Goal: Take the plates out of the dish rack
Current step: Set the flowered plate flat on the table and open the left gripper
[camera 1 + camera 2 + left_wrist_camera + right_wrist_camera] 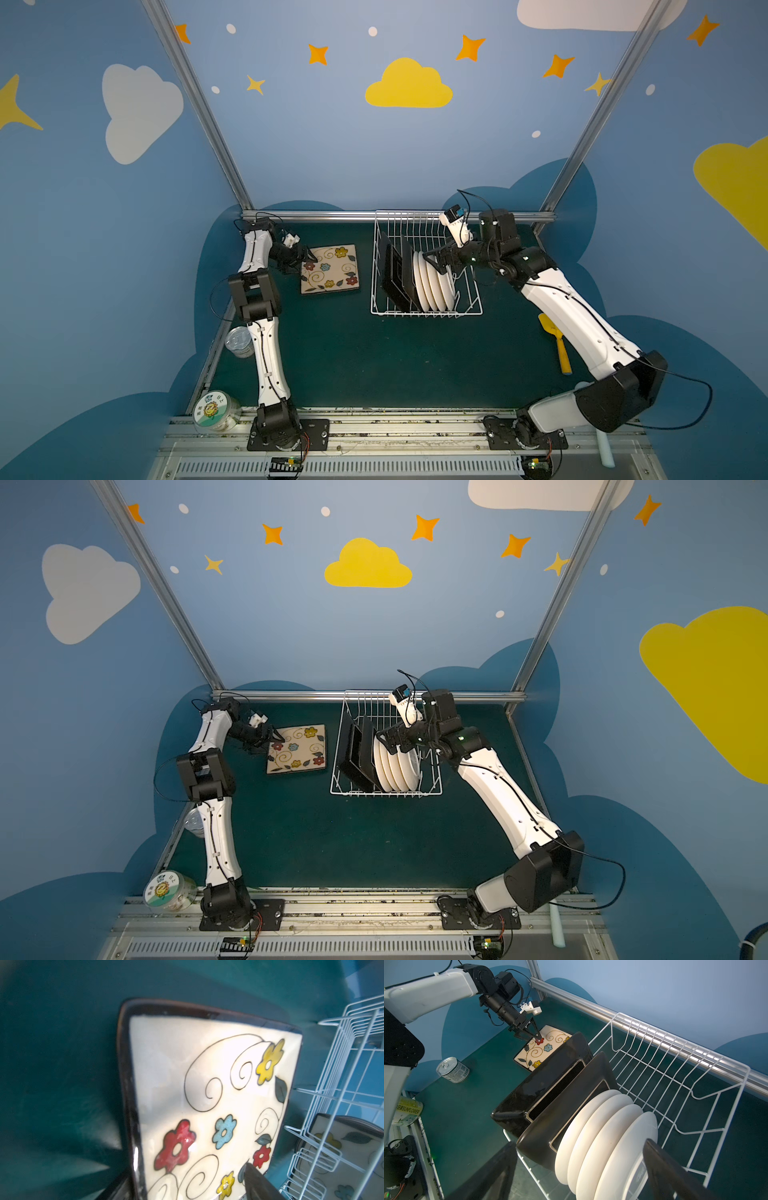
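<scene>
One square floral plate (330, 270) (297, 750) (197, 1084) (542, 1051) lies flat, face up, on the green table left of the dish rack (415, 314) (374, 793) (735, 1105) (332, 1076). My left gripper (309, 257) (276, 737) (185, 1172) is open at that plate's left edge, one finger (255, 1184) over its face. In the rack two black-backed square plates (397, 270) (357, 750) (550, 1076) stand on edge, with several round cream-white plates (432, 286) (395, 769) (602, 1136) beside them. My right gripper (436, 259) (388, 739) (578, 1145) hangs open over the round plates.
A tin can (240, 341) (452, 1070) stands by the table's left edge. A sunflower-label tub (216, 411) (168, 891) lies at the front left. A yellow spatula (557, 340) lies under the right arm, a pale blue one (604, 449) at the front right. An aluminium rail runs behind the rack.
</scene>
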Controlling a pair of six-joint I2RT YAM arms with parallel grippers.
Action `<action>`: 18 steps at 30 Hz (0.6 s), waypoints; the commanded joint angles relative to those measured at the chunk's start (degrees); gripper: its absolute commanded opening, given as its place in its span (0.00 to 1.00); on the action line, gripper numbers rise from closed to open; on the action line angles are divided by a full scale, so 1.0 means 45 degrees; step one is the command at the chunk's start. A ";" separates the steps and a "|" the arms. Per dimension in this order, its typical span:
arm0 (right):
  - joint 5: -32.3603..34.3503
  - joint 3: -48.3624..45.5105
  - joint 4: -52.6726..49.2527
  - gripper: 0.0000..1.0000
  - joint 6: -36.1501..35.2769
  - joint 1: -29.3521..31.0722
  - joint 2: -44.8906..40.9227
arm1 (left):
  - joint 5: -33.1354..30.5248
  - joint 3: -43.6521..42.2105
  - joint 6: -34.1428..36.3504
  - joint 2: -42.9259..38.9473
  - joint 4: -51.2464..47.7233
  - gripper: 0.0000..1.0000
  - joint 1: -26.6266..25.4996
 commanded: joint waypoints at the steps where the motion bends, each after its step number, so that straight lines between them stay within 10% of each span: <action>1: 0.0210 0.0219 -0.0164 0.94 -0.0216 0.0080 -0.0024 | -0.0664 -0.0156 -0.0133 -0.0554 -0.0225 0.87 0.0130; 18: 0.1154 0.0414 -0.0191 0.94 0.0140 0.0060 -0.0052 | 0.1805 -0.4912 -0.2670 -0.7014 0.4311 1.00 -0.0704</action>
